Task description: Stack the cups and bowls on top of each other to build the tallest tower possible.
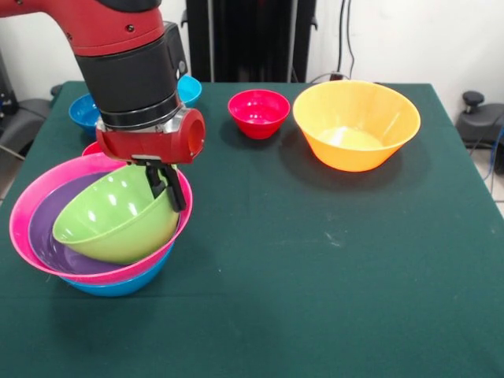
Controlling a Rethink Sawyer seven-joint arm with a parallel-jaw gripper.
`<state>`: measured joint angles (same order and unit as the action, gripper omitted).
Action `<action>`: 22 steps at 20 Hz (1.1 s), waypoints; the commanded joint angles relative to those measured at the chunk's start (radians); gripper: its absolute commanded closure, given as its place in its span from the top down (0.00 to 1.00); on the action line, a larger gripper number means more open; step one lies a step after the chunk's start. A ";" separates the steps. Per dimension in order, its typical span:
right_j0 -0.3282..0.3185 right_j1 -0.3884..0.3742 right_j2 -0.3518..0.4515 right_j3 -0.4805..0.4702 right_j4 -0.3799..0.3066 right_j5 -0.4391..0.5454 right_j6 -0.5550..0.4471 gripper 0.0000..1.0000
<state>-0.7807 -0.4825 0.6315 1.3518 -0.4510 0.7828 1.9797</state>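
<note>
**Green bowl in the pincer over a 3-bowl pile at the near left**

The tower (98, 236) sits at the near left of the green table (331, 260). It counts 4 bowls as seen: a blue bowl (118, 285) at the bottom, showing only as a rim under the rest, a large pink bowl (31, 213) tilted on it, a purple bowl (55, 244) nested inside the pink, and a green bowl (118, 216) uppermost, tipped so that its mouth faces up and to the left.

The gripper (167, 185) hangs directly above the right side of this pile. Its black fingers (173, 193) straddle the far right rim of the green bowl, closed on the rim with only the wall's thickness between them, so the green bowl is pinched at its edge. Whether the green bowl rests fully in the purple one or is partly lifted cannot be told.

Away from the pile, 4 more bowls show. 1 small red bowl (258, 113) stands at the far middle, upright. Just right of it, apart, stands 1 large orange bowl (356, 124), upright and empty. At the far left, partly behind the arm, 1 blue bowl (83, 112) shows, and 1 light blue bowl (190, 89) peeks out at the arm's right side. A sliver of red (90, 148) shows behind the pink rim; what it is cannot be told.

That makes 8 bowls counted.
</note>
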 commanded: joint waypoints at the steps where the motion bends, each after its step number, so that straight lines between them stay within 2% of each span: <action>1: 0.025 -0.023 0.026 0.050 -0.043 0.022 -0.190 0.00; 5: 0.022 -0.060 0.021 0.063 -0.034 0.048 -0.187 0.00; 13: 0.004 -0.204 0.014 0.120 0.005 0.137 -0.184 0.00; 22: -0.013 -0.193 0.013 0.140 0.008 0.117 -0.181 0.00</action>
<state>-0.7865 -0.6754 0.6319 1.4110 -0.4315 0.8166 1.9797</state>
